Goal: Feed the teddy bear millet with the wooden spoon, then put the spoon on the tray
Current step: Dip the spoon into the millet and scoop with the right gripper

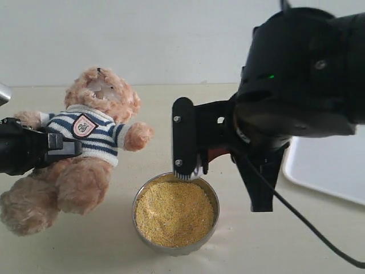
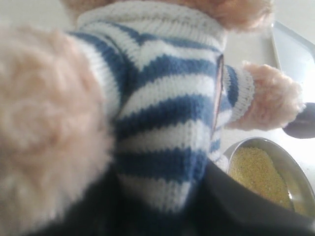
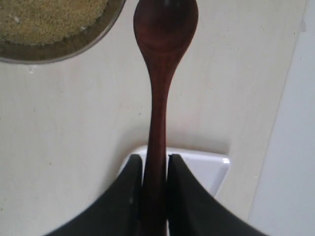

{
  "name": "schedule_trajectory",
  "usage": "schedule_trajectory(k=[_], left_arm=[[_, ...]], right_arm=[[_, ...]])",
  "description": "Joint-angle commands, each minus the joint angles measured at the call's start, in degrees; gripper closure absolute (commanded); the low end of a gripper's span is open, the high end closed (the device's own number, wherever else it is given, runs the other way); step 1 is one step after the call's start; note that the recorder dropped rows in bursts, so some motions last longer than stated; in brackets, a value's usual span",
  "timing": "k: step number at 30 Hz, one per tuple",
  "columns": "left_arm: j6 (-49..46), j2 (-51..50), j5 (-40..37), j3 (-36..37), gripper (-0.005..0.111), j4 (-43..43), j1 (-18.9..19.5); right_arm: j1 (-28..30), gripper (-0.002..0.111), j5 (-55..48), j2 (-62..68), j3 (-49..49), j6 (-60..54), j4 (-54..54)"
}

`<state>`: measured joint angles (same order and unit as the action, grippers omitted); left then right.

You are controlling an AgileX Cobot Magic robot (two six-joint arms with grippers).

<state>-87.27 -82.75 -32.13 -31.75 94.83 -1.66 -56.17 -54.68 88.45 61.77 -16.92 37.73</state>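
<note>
Wooden spoon point(image 3: 157, 98) just beside steel bowl point(image 1: 171, 249) of millet point(image 1: 174, 214), R arm well above table point(image 1: 245, 251), R gripper point(image 3: 155, 164) pinched tight on its handle; L arm in from side, L gripper point(image 1: 57, 147) clamped on teddy bear point(image 1: 100, 114) torso.

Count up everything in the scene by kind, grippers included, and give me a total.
teddy bear: 1
bowl of millet: 1
spoon: 1
tray: 1
grippers: 2, the left gripper and the right gripper
Total: 6
</note>
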Motion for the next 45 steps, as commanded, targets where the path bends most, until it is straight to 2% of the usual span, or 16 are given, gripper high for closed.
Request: schedule_trajectory(k=[1,7,13,26,32,38,45], left_arm=[[-0.22,0.07,-0.91,0.11,0.102,-0.01,-0.26],[-0.22,0.07,-0.64,0.11,0.102,-0.01,-0.26],[-0.22,0.07,-0.64,0.11,0.102,-0.22,-0.26],[-0.22,0.07,-0.64,0.11,0.102,-1.47,-0.26],[-0.22,0.07,-0.76,0.11,0.102,-1.73,-0.26],[-0.22,0.07,-0.64,0.11,0.102,-1.73,-0.26],[-0.22,0.07,-0.64,0.11,0.102,-1.73,-0.26]], right_arm=[[-2.32,0.108,0.33,1.91,2.52,1.51,1.02],[-5.07,0.108,-1.93,3.68,2.86,0.83,-0.86],[-5.07,0.108,-1.93,3.84,2.86,0.10,-5.97],[-4.96,0.108,-3.19,3.84,2.86,-0.90,-6.36],[-3.74,0.108,5.42,4.16,2.86,-2.88,-6.42],[-2.67,0.108,-2.57,5.41,2.86,-6.33,-6.92],[-2.81,0.108,1.27,6.12,2.86,-5.07,-7.13]])
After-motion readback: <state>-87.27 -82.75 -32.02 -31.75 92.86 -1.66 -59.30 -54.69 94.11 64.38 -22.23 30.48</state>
